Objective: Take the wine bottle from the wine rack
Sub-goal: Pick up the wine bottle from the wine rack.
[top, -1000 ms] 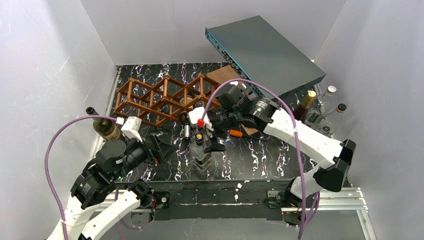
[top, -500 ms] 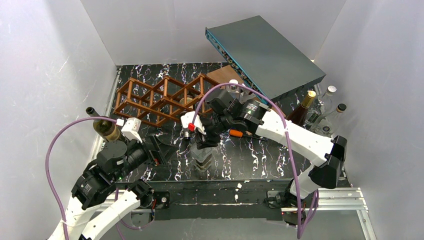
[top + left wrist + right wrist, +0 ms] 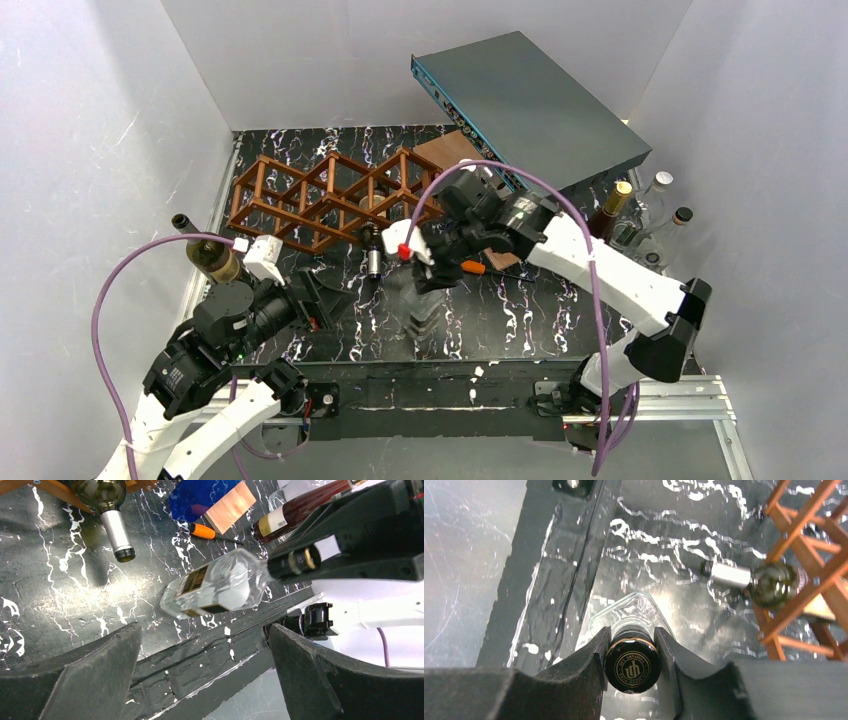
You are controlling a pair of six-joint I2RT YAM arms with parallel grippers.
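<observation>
toward the far left corner of the black marbled table [image 3: 500,310], the reddish-brown wine rack [image 3: 320,195], with a dark wine bottle [image 3: 372,258] lying in a cell at its near right end, silver-foiled neck poking out toward the near edge. just beside that neck, nearer the middle of the table, a clear bottle [image 3: 220,587], upright, pinched at its black cap by the closed right fingers [image 3: 594,655]. by the near left corner, left fingers [image 3: 100,675] spread wide, holding nothing.

Black marbled table [image 3: 520,312] with wine rack [image 3: 322,197], orange-handled tool [image 3: 472,267], wooden board [image 3: 447,150]
</observation>
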